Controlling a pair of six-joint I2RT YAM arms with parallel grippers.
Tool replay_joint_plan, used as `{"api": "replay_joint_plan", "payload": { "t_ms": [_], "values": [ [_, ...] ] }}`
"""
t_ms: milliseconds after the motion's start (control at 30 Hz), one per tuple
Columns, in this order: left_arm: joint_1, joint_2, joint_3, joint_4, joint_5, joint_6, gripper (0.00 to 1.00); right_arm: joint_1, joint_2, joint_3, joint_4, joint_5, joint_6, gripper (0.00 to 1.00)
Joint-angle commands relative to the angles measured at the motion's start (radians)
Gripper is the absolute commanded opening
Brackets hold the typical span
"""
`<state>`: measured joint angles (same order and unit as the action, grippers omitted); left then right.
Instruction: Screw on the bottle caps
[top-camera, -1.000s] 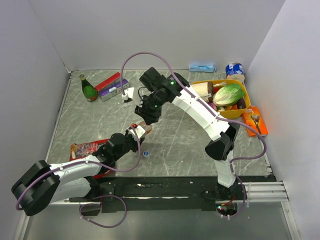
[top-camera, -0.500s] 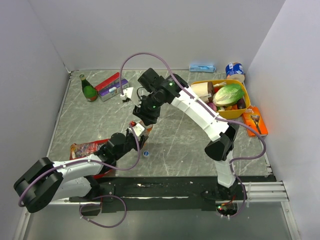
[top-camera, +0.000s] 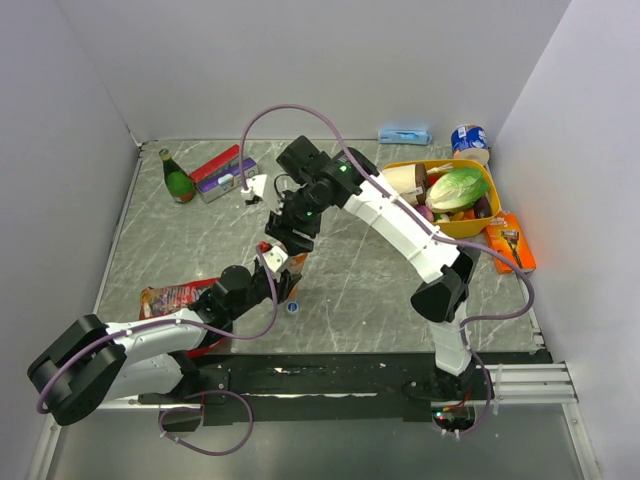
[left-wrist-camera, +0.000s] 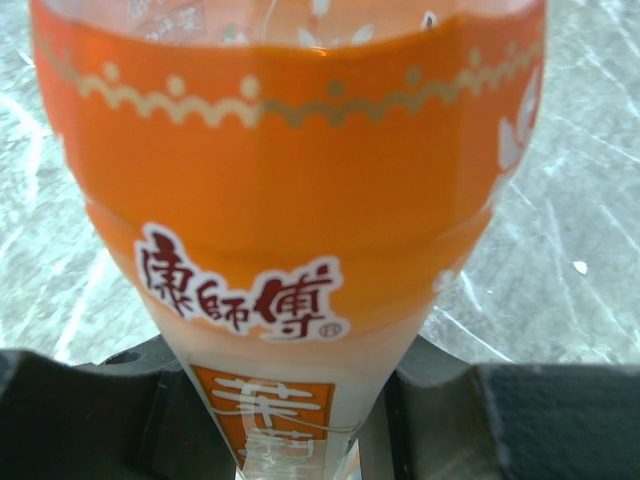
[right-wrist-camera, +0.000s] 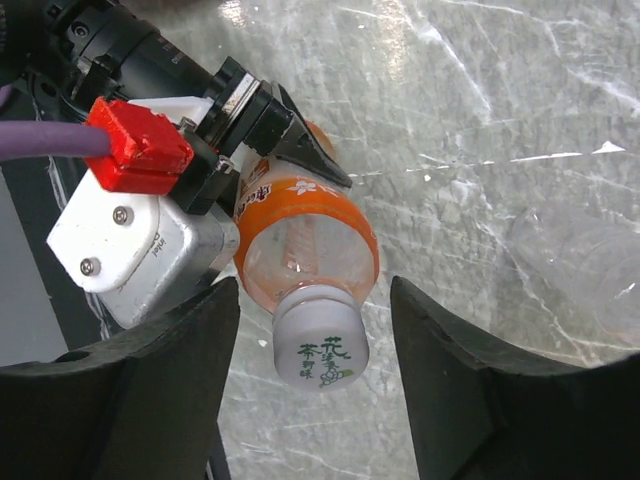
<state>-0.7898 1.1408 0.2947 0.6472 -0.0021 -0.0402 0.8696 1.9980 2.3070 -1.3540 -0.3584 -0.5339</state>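
The small bottle (top-camera: 287, 264) of orange liquid is held tilted above the table by my left gripper (top-camera: 272, 278), which is shut on its lower body. In the left wrist view the bottle (left-wrist-camera: 290, 200) fills the frame, pinched between my jaws (left-wrist-camera: 300, 430). In the right wrist view the bottle (right-wrist-camera: 300, 240) carries the whitish cap (right-wrist-camera: 320, 350) on its neck. My right gripper (right-wrist-camera: 315, 400) is open with a finger on each side of that cap, and neither touches it. The right gripper (top-camera: 288, 238) sits just beyond the bottle's top. The blue cap (top-camera: 291, 307) lies on the table beside the left gripper.
A dark green glass bottle (top-camera: 178, 178) and a red-and-purple box (top-camera: 222, 172) stand at the back left. A yellow bowl (top-camera: 476, 222) of vegetables, a can (top-camera: 468, 138) and an orange pack (top-camera: 512, 240) sit at the right. A red snack packet (top-camera: 170, 298) lies under the left arm.
My right gripper has opened wider over the bottle's top. The left gripper has kept hold of the bottle and barely moved.
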Motion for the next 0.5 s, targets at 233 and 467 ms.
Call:
{"api": "replay_joint_plan", "payload": {
  "t_ms": [233, 467],
  "values": [
    [-0.002, 0.013, 0.011, 0.086, 0.119, -0.043, 0.01, -0.060, -0.201, -0.121, -0.128, -0.168, -0.029, 1.00],
    [0.003, 0.013, -0.012, 0.123, 0.194, -0.026, 0.01, -0.092, -0.346, -0.319, -0.042, -0.165, -0.074, 1.00]
  ]
}}
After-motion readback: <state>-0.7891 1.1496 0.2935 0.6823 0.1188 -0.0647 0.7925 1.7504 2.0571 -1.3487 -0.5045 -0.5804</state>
